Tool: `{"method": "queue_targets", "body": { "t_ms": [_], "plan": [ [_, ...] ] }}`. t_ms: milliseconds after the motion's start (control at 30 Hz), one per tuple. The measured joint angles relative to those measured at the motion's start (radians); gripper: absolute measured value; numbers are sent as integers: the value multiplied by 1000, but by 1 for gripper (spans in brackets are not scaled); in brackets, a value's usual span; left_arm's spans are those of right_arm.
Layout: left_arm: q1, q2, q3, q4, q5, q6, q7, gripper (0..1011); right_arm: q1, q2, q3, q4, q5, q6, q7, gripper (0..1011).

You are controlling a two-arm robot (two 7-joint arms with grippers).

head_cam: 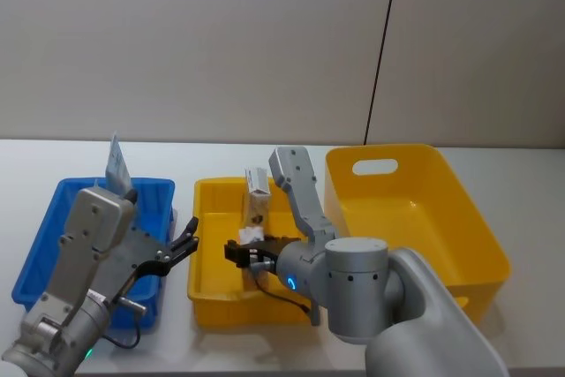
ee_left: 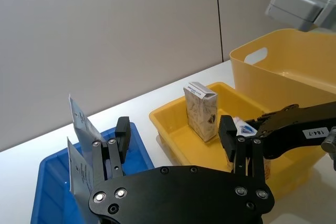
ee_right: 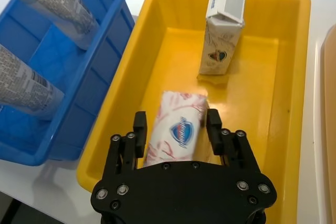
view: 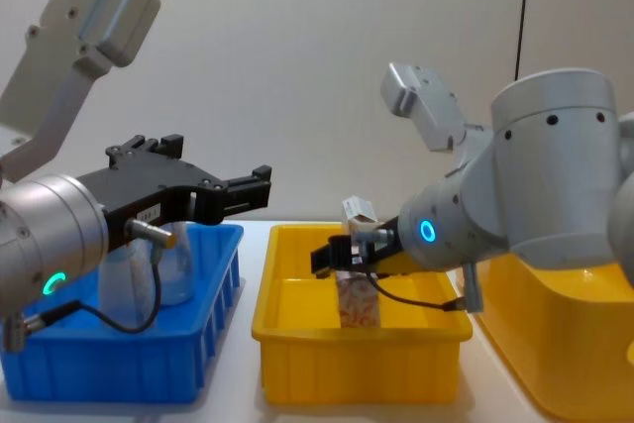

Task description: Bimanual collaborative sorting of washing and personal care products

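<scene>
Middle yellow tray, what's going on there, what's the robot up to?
The robot is sorting care products. Its right gripper is down in the middle yellow tray at a red-patterned carton lying there; whether it grips it is unclear. A second carton stands upright at the tray's far end. The left gripper hangs open and empty above the blue bin, where two tubes stand.

1. Two small white cartons before me: a standing carton (ee_right: 223, 24) and a patterned carton (ee_right: 176, 129), lying flat.
2. Two pale squeeze tubes: a first tube (ee_right: 68, 1) and a second tube (ee_right: 23, 85).
3. Three plastic bins: a blue bin (head_cam: 53, 245) left, a shallow yellow bin (head_cam: 212, 293) in the middle, a deep yellow bin (head_cam: 459, 218) right.
4. Two grippers, both mine: left gripper (head_cam: 187, 243), right gripper (ee_right: 176, 118).
</scene>
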Motion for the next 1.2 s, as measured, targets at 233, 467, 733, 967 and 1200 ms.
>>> {"method": "queue_targets", "body": {
  "t_ms": [233, 467, 733, 967, 1200],
  "plan": [
    [0, 0, 0, 0, 0, 0, 0, 1001, 13, -12, 14, 21, 0, 38, -11, 474],
    [0, 0, 0, 0, 0, 0, 0, 1001, 20, -21, 32, 32, 1, 66, -20, 340],
    [0, 0, 0, 0, 0, 0, 0, 1001, 19, -22, 43, 22, 2, 76, -23, 316],
    [0, 0, 0, 0, 0, 0, 0, 1001, 10, -12, 43, -20, -13, 62, -23, 292],
    [0, 0, 0, 0, 0, 0, 0, 1001, 2, 1, 37, -77, -30, 30, -18, 273]
  ]
}}
